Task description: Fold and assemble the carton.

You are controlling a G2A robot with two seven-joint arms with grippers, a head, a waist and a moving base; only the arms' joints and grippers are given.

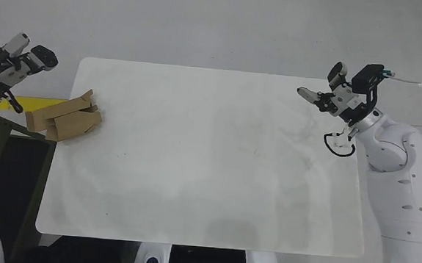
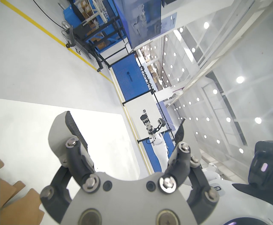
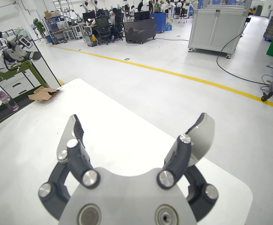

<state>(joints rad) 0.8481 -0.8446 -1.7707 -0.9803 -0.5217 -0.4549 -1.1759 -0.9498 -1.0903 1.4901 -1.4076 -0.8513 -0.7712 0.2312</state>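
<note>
One white rectangular desk with rounded corners (image 1: 208, 175) carries the work. On its left side, past the middle toward the far end, lies the one carton: a flat brown cardboard carton (image 1: 65, 117), not yet assembled, with its flaps splayed. It lies across the desk's left edge, part on the white top and part jutting out past it. Nothing touches it. Just beside that edge, nearer than the carton, stands one dark green framed rack (image 1: 12, 184).

Farther off come the two pincers, one at each far corner. The left pincer (image 2: 125, 121) hangs off the desk, just outside the far left corner, near the carton yet apart from it. Its two ribbed fingers (image 2: 72, 125) are spread wide with nothing between them.

The right pincer (image 3: 138, 119) is over the far right corner of the desk, well apart from the carton, which its wrist view shows away across the white top. It too is spread wide and holds nothing.

Beyond the desk, one yellow line (image 3: 170, 73) crosses the pale floor.
</note>
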